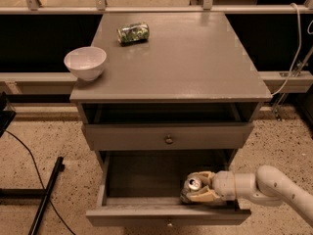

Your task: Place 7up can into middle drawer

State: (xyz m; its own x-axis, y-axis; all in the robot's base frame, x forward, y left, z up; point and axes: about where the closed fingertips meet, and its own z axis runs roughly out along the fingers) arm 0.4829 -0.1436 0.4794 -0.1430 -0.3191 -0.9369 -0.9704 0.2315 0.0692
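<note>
The 7up can (pixel 192 185), pale with a shiny silver top, stands upright inside the open middle drawer (pixel 166 214), at its right front part near the thin front rim. My gripper (pixel 195 189) reaches in from the right and its tan fingers (pixel 203 197) are opening around the can. The white arm runs off toward the lower right. The can's base looks low on the drawer's dark floor; I cannot tell whether it touches.
A closed drawer front with a round knob (pixel 168 140) sits above the open drawer. On the cabinet top (pixel 195 62) lie a darker green can (pixel 133 33) on its side and a white bowl (pixel 85 62). A black cable and stand leg (pixel 44 195) lie on the floor at left.
</note>
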